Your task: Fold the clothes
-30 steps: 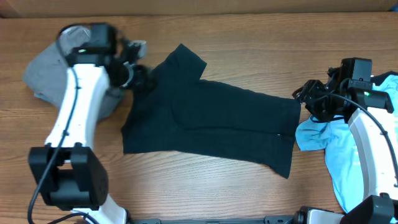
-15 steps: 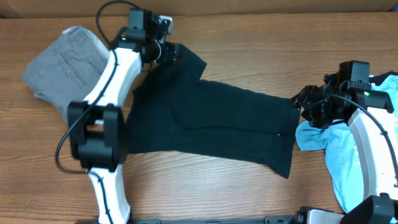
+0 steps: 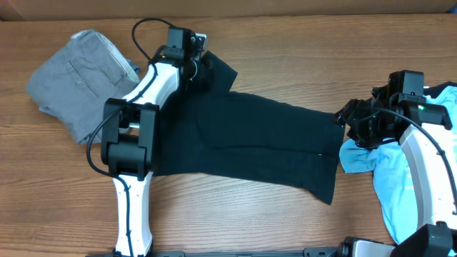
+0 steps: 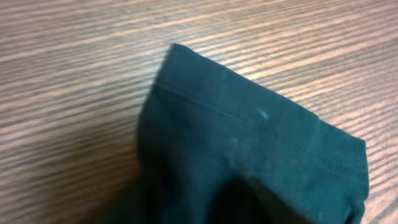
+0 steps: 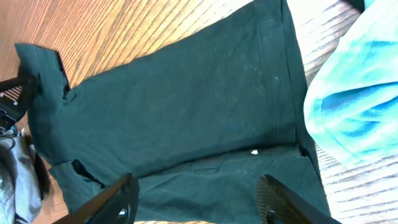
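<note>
At the far left of the brown wooden table (image 3: 285, 57) lies a bundle of folded grey cloth trousers (image 3: 71, 75), apart from the other garments. Just right of it, the white left arm (image 3: 153, 86) reaches from the near edge towards the far side. Its pincer (image 3: 198, 66) sits at the upper left corner of the black short-sleeved cloth T-shirt (image 3: 250, 139), right at the sleeve (image 4: 249, 137) that sticks out towards the far edge. The left wrist view shows only that sleeve's stitched hem lying flat on the wood grain. The fingers themselves can only faintly be made out, but this pincer is about half open, not holding the cloth; I cannot tell whether it is closing.

The black T-shirt lies spread across the middle of the table, sideways, with its sleeve end to the left and its bottom hem to the right. Its left part is hidden under the left arm. A tiny white mark (image 5: 254, 151) shows near the hem.

The right pincer (image 5: 199, 202) hangs by the upper right corner of the black shirt. Its two dark fingers (image 5: 118, 199) stand wide apart with nothing between them, so it is open and holds nothing.

Farthest right, a crumpled light blue printed cloth T-shirt (image 3: 400, 185) lies up against the black shirt's hem, partly under the white right arm (image 3: 421, 164).
</note>
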`<state>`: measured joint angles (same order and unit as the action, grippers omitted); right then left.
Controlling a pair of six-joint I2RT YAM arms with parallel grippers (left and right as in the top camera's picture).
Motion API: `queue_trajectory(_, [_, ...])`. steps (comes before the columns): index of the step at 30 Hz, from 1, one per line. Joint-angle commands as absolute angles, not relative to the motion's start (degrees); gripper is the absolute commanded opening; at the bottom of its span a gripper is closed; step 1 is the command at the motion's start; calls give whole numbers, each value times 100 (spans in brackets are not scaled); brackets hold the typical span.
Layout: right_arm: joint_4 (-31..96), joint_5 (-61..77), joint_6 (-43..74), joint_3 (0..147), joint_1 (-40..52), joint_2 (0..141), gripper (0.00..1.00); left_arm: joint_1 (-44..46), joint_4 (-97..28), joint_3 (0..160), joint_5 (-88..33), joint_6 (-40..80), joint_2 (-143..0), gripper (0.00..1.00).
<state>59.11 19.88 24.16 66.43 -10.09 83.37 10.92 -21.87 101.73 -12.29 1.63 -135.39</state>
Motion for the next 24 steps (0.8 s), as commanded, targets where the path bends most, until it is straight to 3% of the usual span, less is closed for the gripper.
queue_trajectory(1, [5837,1905,2394,6751,-1024,8311,68,1127,-2305,10309,-1142,176,-13749,19])
queue_trajectory(2, [5806,1883,2392,6751,-1024,8322,68,1120,-2351,10309,-1144,176,-13749,7])
queue_trajectory(3, [5778,1839,2394,6751,-1026,8344,69,1111,-2377,10309,-1144,176,-13743,4])
queue_trajectory(13, [5048,1592,2401,6751,-1026,8947,67,882,-3183,10359,-1356,174,-12949,4])
queue_trajectory(24, [3684,1503,2418,6751,-1026,10403,57,902,-4025,10359,-1356,176,-12219,4])
